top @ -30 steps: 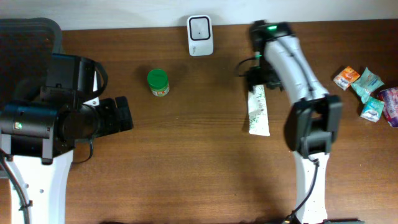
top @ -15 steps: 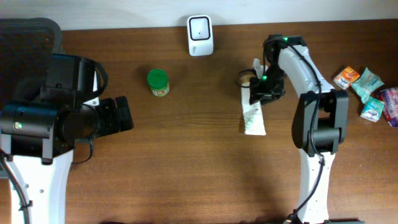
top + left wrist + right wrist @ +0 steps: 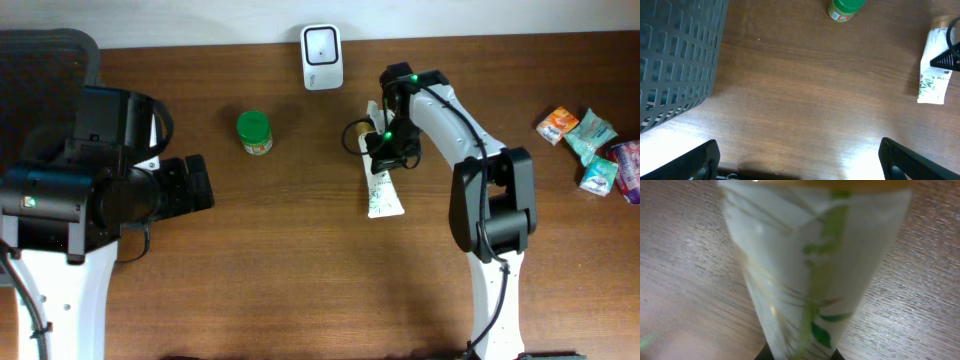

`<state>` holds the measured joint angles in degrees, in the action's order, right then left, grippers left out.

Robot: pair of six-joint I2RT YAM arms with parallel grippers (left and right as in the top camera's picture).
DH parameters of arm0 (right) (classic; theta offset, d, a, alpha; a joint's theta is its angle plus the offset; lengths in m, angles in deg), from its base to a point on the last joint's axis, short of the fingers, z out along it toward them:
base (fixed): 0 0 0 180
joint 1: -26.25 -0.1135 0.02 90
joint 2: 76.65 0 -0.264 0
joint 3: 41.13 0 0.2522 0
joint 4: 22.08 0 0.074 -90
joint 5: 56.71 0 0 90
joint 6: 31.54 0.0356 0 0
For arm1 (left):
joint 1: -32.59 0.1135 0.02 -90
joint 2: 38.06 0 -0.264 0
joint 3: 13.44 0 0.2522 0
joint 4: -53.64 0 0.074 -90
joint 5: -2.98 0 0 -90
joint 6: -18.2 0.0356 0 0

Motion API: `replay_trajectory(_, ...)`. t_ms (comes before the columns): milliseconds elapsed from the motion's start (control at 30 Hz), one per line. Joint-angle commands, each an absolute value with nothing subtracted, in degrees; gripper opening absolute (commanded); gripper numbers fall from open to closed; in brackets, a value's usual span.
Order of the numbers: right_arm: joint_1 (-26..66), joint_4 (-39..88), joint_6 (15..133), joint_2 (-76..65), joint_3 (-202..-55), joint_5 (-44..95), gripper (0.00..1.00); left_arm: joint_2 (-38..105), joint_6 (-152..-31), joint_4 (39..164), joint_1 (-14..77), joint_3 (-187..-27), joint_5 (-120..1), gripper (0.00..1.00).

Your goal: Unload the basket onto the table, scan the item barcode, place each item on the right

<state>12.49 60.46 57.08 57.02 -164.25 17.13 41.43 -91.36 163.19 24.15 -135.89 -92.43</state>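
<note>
1. Right tool (image 3: 386, 148): the jaws are drawn narrow and clamped on the white tube (image 3: 383, 196), which carries a green leaf print. The grip sits on the upper half, towards the cap end.
2. In the right wrist view the tube (image 3: 810, 280) fills the frame. Whether it is lifted clear of the table (image 3: 300, 270) cannot be told.
3. Judgement: the grip is taken high so that the flat printed lower part stays uncovered. That is likely where the barcode can be read.
4. Tube location: upper centre-right of the overhead frame, lying lengthwise down the frame. It is near the scanner (image 3: 322, 43), below it and to the right.
5. The scanner is stood at the top centre edge, window facing up, so the item must be brought to it.
6. Left tool (image 3: 797, 147): the jaws are spread wide and nothing is held. It is parked at the left, well apart from the tube, and judged idle.
7. Count:
   - one tube;
   - one scanner;
   - one green-lidded jar (image 3: 254, 132);
   - one dark mesh basket (image 3: 675, 60);
   - at least four snack packets (image 3: 590, 150) at the far right.
</note>
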Motion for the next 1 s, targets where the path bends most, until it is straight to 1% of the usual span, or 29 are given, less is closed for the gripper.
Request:
replay_trajectory(0,10.83,60.50,61.12,58.81,-166.13,17.96,0.04,40.77,-91.95,163.10,24.15,-136.11,-92.63,0.99)
replay_trajectory(100,10.85,60.67,62.50,58.77,-176.88,15.27,0.04,40.77,-91.95,163.10,24.15,-136.08,-92.65,0.99)
replay_trajectory(167,10.85,57.83,65.16,58.77,-182.96,15.29,0.04,40.77,-91.95,163.10,24.15,-136.08,-92.65,0.99)
replay_trajectory(233,10.89,51.63,70.34,58.77,-187.96,15.25,0.04,40.77,-91.95,163.10,24.15,-136.08,-92.65,0.99)
replay_trajectory(300,10.83,43.12,76.48,58.79,-188.49,15.25,0.04,40.77,-91.95,163.10,24.15,-136.08,-92.63,0.99)
replay_trajectory(400,10.08,30.01,78.52,58.86,-186.41,15.49,0.04,40.77,-91.95,163.10,24.15,-136.08,-92.65,0.99)
replay_trajectory(467,9.47,23.34,80.11,59.90,-185.76,15.93,0.04,40.77,-91.95,163.10,24.15,-136.08,-92.65,0.99)
replay_trajectory(567,9.32,15.56,87.24,63.58,-185.76,15.93,0.04,40.77,-91.95,163.10,24.15,-136.08,-92.65,0.99)
replay_trajectory(633,9.32,12.57,92.27,65.68,-185.76,15.91,0.04,40.77,-91.95,163.10,24.15,-136.08,-92.65,0.99)
replay_trajectory(667,9.32,10.56,96.61,67.12,-185.76,14.88,0.04,40.77,-91.95,163.10,24.15,-136.08,-92.65,0.99)
replay_trajectory(733,9.23,9.16,99.85,68.01,-185.76,12.39,0.04,40.77,-91.95,163.12,24.15,-136.08,-92.65,0.99)
replay_trajectory(967,9.75,8.83,100.53,66.02,-185.82,8.32,0.04,40.77,-91.95,163.10,24.15,-136.08,-92.65,0.99)
